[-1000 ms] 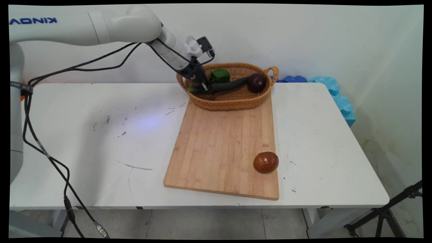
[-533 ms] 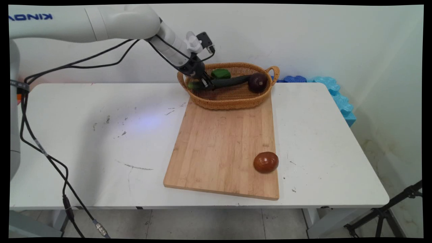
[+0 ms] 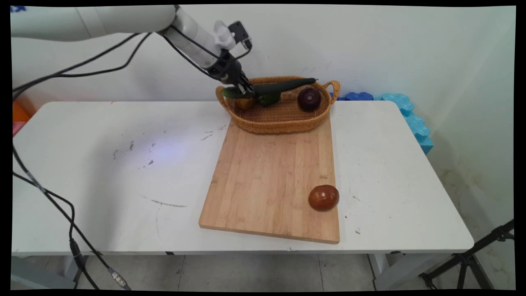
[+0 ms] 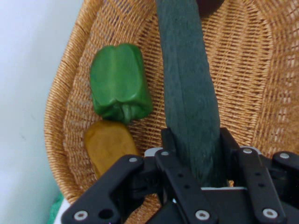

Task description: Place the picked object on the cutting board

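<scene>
We see gripper (image 3: 245,89) clamped on cucumber (image 3: 283,85) (dark green, long), lifted clear above wicker basket (image 3: 283,123); green pepper (image 4: 119,84), yellowish piece (image 4: 110,144), purple onion (image 3: 309,98) inside.

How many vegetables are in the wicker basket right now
4: a cucumber gripped by the fingers and lifted over the basket, a green pepper, a yellow-brown piece beside it, and a purple onion. Others may be hidden.

A brown round fruit (image 3: 324,197) rests on the wooden board (image 3: 267,176).
</scene>
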You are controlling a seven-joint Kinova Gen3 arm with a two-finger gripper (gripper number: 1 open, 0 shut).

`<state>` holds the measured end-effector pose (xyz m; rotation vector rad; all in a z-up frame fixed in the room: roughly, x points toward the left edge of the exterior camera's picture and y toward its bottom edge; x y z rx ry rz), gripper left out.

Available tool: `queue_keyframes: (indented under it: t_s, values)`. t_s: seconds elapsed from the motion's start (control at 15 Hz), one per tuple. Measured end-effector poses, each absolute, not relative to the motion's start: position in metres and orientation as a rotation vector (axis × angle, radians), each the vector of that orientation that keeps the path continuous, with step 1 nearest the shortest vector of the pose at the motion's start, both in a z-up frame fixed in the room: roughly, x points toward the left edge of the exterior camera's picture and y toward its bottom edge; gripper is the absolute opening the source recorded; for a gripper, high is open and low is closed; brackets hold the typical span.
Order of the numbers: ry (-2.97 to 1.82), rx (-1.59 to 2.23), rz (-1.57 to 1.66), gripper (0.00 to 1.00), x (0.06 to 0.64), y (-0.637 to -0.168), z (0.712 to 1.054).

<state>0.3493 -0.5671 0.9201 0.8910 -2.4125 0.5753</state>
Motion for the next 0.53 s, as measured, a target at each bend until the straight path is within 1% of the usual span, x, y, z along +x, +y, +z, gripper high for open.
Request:
queue_keyframes:
  t_s: [0.33, 0.53]
  values:
    - [-2.397, 0.806, 0.577, 0.00, 0.361, -0.537, 0.953]
    - [-2.393, 0.751, 0.558, 0.00, 0.368, -0.519, 0.965]
